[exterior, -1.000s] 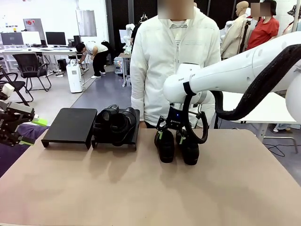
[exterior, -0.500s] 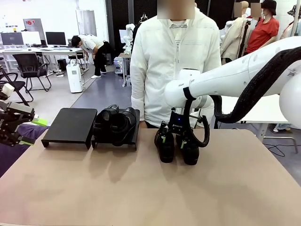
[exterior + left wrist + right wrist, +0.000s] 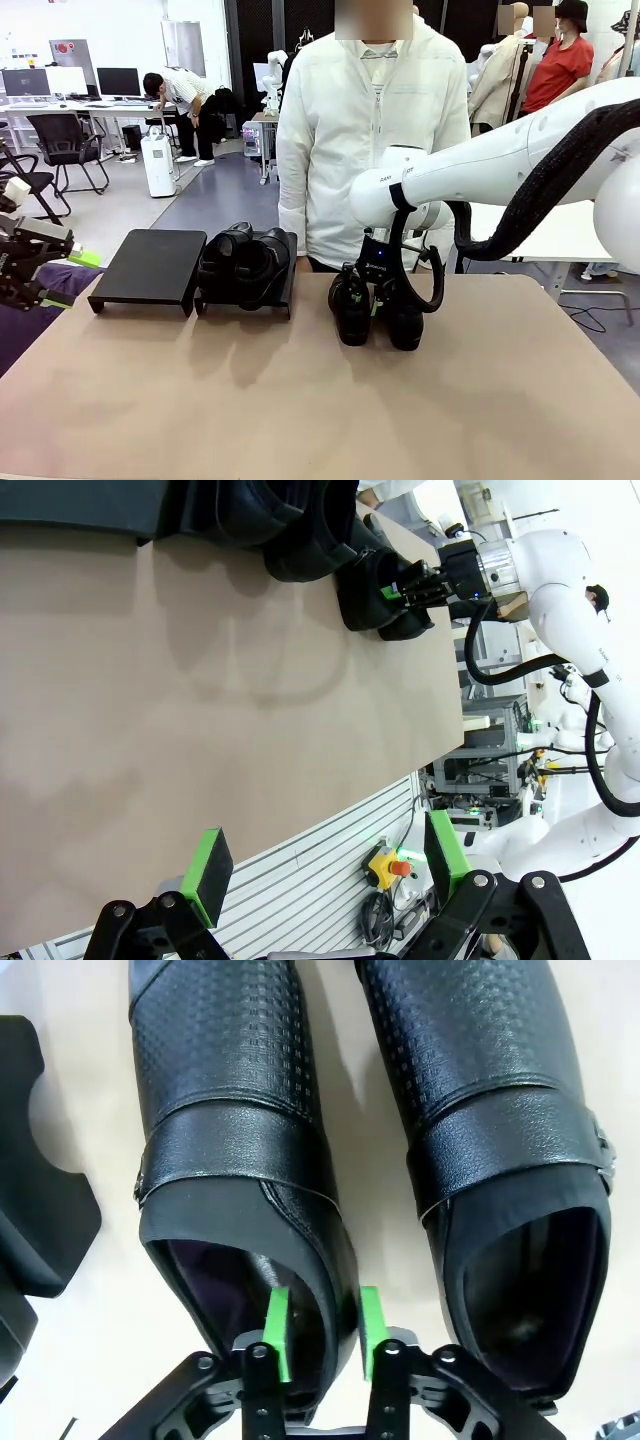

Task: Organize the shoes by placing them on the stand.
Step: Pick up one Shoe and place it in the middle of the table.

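Right fingers (image 3: pixel 323 1310) narrow, pads closing on the inner side wall of one shoe (image 3: pixel 235 1150) at its heel opening; front view shows the tips. Second shoe (image 3: pixel 500 1150) is just beside it on the table (image 3: pixel 300 400). Left fingers (image 3: pixel 328 865) wide, holding nothing.

Count:
- Four shoes; the far pair (image 3: pixel 240 262) merges into one dark mass on the right stand (image 3: pixel 288 275).
- Two stands, counting the left stand (image 3: pixel 150 265).
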`<state>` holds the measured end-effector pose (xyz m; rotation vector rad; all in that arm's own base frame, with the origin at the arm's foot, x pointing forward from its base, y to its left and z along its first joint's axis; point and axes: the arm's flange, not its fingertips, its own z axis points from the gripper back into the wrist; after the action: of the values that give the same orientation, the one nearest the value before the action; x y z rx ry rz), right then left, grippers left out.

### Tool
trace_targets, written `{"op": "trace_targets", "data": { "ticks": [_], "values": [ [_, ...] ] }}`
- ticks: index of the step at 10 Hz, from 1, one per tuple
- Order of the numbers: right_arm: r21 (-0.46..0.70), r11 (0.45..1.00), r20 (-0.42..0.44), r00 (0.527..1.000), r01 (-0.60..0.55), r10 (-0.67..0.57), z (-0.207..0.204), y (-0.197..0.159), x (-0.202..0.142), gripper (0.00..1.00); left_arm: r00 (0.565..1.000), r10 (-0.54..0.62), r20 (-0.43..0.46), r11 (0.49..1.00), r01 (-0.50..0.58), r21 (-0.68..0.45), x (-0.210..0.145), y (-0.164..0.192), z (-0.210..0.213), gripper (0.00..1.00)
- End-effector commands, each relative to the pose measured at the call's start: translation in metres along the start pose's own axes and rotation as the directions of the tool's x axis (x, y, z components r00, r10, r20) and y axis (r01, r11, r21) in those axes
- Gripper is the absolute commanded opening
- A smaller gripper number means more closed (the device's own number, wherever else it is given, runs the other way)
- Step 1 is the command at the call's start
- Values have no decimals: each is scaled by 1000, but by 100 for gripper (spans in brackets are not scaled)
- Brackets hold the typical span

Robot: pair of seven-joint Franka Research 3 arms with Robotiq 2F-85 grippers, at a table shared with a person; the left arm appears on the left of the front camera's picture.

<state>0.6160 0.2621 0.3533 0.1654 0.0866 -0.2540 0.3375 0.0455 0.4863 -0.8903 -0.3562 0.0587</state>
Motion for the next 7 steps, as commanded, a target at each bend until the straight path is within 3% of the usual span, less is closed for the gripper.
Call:
{"op": "trace_targets", "data": {
  "ticks": [1,5,7],
  "values": [
    [22,1000,4,1000,17,-17,3,3,2,0,1000,-17,-7,1000,17,-2,-1,3,3,100],
    [33,999,17,1000,-19,19,15,-1,-17,0,1000,-17,-7,1000,17,-2,-1,3,3,100],
    [70,993,33,995,-94,92,42,-3,-45,0,1000,-17,-7,1000,17,-2,-1,3,3,100]
  ]
}}
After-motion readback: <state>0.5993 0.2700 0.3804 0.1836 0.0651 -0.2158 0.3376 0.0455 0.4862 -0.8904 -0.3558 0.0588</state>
